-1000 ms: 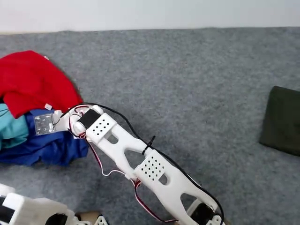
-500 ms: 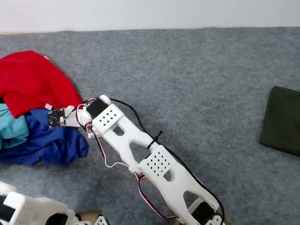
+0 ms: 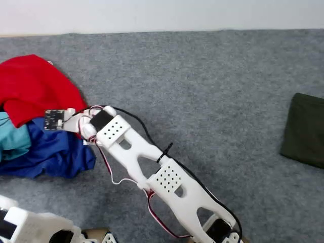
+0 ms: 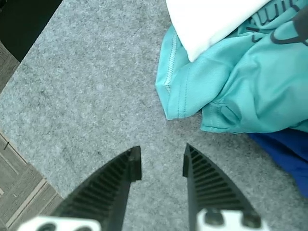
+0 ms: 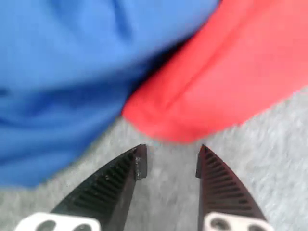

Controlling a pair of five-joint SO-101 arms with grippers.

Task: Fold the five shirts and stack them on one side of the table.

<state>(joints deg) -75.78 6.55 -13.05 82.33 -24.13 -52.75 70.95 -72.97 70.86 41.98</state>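
A loose pile lies at the table's left: a red shirt (image 3: 30,86) on top, a teal shirt (image 3: 12,139) and a blue shirt (image 3: 50,154) beneath. My right arm (image 3: 152,162) stretches from the near edge to this pile. My right gripper (image 5: 171,161) is open, low over the grey felt, its tips just short of the red shirt's hem (image 5: 192,115) where it overlaps the blue shirt (image 5: 72,72). My left gripper (image 4: 161,163) is open over bare felt, apart from the teal shirt (image 4: 240,82). A white shirt (image 4: 211,19) lies on the teal one.
A folded dark green shirt (image 3: 304,131) lies at the table's right edge. The left arm's base (image 3: 30,228) sits at the near left corner. The table edge and floor (image 4: 19,192) are close beside my left gripper. Open grey felt (image 3: 202,81) spans the middle.
My right arm's wrist has shifted away from the blue shirt toward the red shirt's edge, ending slightly farther forward and right. The shirts have not moved.
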